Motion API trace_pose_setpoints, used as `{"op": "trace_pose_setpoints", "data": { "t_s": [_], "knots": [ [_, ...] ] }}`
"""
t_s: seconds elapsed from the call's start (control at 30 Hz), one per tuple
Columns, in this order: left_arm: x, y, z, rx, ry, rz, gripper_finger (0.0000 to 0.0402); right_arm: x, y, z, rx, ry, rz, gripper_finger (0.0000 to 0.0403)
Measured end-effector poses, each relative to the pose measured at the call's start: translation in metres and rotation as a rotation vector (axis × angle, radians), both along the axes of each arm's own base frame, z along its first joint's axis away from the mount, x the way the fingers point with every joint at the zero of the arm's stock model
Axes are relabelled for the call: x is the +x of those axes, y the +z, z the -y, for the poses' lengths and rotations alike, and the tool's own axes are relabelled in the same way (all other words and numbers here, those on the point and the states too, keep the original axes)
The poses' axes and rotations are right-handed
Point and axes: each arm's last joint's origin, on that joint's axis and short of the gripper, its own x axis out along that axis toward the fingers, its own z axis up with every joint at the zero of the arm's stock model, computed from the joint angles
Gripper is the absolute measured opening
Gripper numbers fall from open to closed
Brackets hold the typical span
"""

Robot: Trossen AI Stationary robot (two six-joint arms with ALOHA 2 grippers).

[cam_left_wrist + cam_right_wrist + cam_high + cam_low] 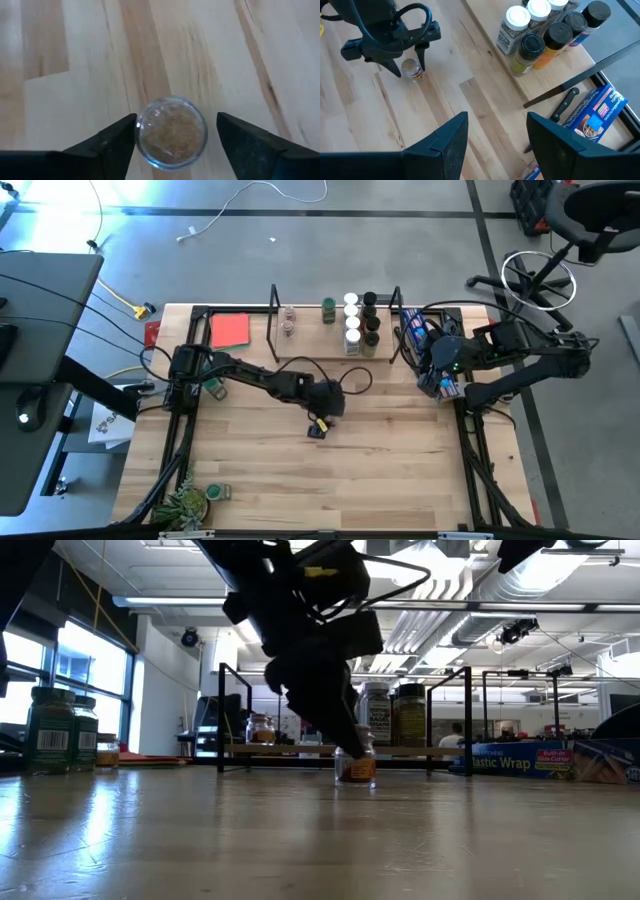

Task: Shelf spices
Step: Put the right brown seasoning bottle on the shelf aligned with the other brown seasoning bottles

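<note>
Jar [171, 131] of brownish spice stands upright on the wooden counter [300, 480] at mid-frame in the high view, between the fingers of the left hand [175, 145]. That hand is spread wide: one finger [117, 140] sits right at the glass, the other [245, 142] stands clear of it, so nothing is gripped. Along the top edge of the counter sits the shelf [300, 345], with a cluster of spices [355, 320] towards its right end and two clear jars [288, 320] further left. The right hand [497, 135] hovers at the counter's right side, fingers parted and empty.
</note>
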Motion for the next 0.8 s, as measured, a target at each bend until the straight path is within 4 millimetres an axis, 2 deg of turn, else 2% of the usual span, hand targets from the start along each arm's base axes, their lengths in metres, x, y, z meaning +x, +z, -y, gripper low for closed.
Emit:
{"op": "trace_pose_setpoints", "data": {
  "t_s": [0.3, 0.4, 0.5, 0.57, 0.63, 0.8],
  "knots": [
    [0.001, 0.001, -0.002, -0.071, 0.19, -0.002, 0.0168, 0.0, 0.0, 0.0, 0.023, -0.037, 0.014, 0.0197],
    [-0.007, 0.012, -0.003, -0.091, 0.278, -0.032, 0.0168, 0.0, 0.0, 0.0, 0.022, -0.037, 0.014, 0.0197],
    [-0.02, 0.042, -0.009, -0.027, 0.402, -0.044, 0.0168, 0.0, 0.0, 0.0, 0.019, -0.038, 0.014, 0.0197],
    [-0.034, 0.06, -0.019, 0.03, 0.506, -0.048, 0.0168, 0.0, 0.0, 0.001, 0.004, -0.046, 0.016, 0.0197],
    [-0.048, 0.068, -0.035, 0.036, 0.615, -0.056, 0.0168, 0.0, 0.0, 0.001, -0.022, -0.053, 0.017, 0.0197],
    [-0.075, 0.069, -0.085, -0.008, 0.843, -0.077, 0.0168, 0.0, 0.001, 0.003, -0.086, -0.047, 0.015, 0.0197]
  ]
}}
